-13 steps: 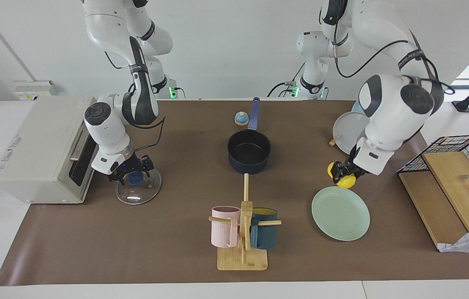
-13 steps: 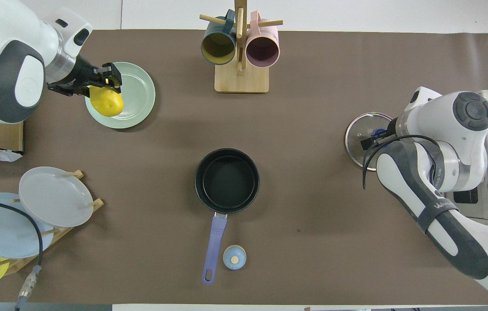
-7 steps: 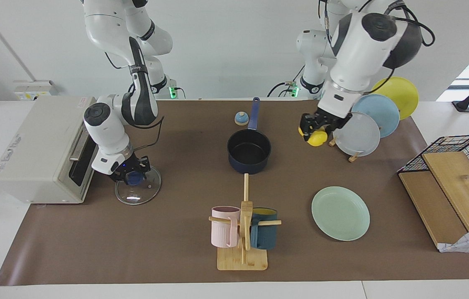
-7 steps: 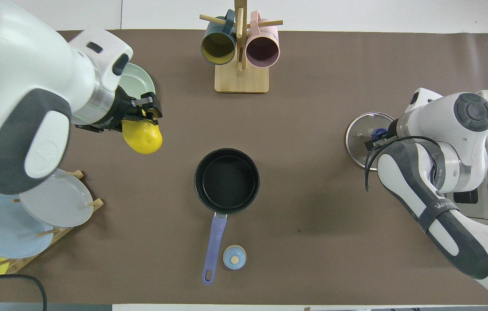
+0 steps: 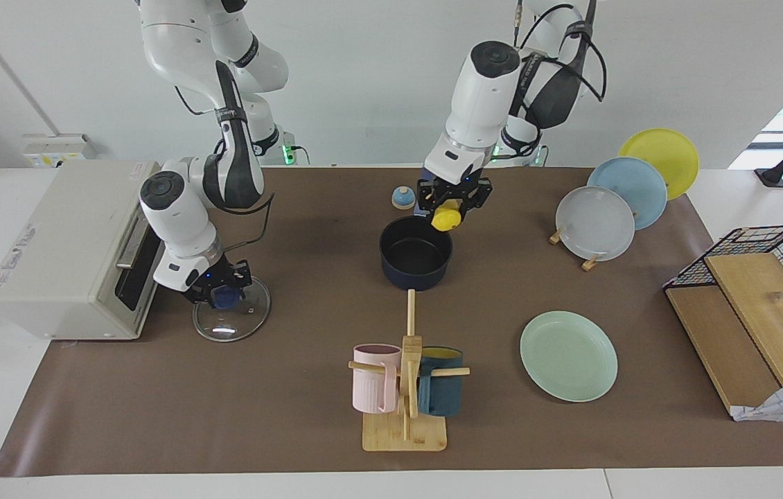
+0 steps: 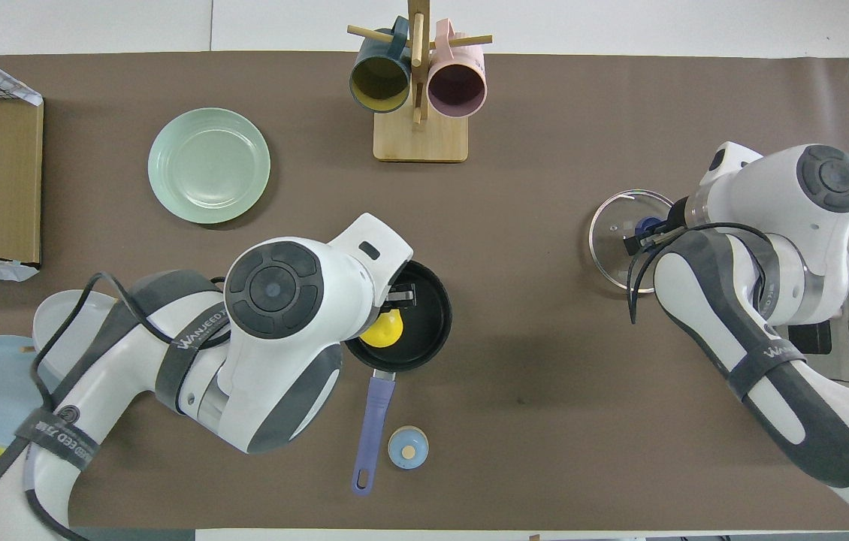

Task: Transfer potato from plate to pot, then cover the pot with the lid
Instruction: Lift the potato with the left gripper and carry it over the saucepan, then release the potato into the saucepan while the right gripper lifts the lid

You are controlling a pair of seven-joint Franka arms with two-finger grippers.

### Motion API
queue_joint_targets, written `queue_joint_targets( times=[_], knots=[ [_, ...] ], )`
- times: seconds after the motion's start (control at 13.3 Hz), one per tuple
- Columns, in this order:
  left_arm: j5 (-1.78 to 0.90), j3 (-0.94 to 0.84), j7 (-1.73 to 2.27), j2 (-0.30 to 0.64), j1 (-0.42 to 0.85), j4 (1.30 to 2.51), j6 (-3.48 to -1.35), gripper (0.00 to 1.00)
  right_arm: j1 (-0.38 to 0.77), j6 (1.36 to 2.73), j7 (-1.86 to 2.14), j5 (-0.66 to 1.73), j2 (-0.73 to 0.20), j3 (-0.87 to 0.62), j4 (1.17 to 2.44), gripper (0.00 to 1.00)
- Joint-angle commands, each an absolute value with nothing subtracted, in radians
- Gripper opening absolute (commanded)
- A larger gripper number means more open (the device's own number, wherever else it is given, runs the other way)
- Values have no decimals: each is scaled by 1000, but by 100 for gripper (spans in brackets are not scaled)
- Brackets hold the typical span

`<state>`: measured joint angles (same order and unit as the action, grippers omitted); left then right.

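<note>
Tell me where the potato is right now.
The potato is held in the left gripper, up in the air over the pot at the table's middle. In the overhead view it shows against the pot's black inside, not yet released.

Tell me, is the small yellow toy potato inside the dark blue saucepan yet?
Not yet: the potato hangs in the left gripper over the pot.

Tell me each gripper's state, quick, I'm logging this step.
Left gripper: shut on the potato, over the pot.
Right gripper: at the lid knob; grip cannot be told.
</note>
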<state>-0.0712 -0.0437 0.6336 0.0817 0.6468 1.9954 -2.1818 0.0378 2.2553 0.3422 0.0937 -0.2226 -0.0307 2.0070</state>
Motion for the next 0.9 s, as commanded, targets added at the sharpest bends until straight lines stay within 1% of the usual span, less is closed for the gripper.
queue_joint_targets(
  times=[0.0, 0.38, 0.45, 0.6, 0.83],
  knots=[
    [-48, -25, 632, 110, 673, 2028, -2264, 0, 37, 2168, 281, 115, -207, -80, 1930, 30],
    [26, -25, 640, 208, 683, 2029, -2347, 0, 47, 2034, 74, 97, -209, -179, 1801, 30],
    [31, -25, 643, 221, 698, 2031, -2358, 0, 92, 2025, 36, 94, -209, -178, 1783, 30],
    [32, -23, 644, 233, 707, 2040, -2373, 0, 142, 2000, -55, 78, -210, -178, 1750, 30],
    [64, -23, 647, 233, 719, 2085, -2410, 0, 193, 2002, -133, 77, -212, -178, 1743, 30]
  ],
)
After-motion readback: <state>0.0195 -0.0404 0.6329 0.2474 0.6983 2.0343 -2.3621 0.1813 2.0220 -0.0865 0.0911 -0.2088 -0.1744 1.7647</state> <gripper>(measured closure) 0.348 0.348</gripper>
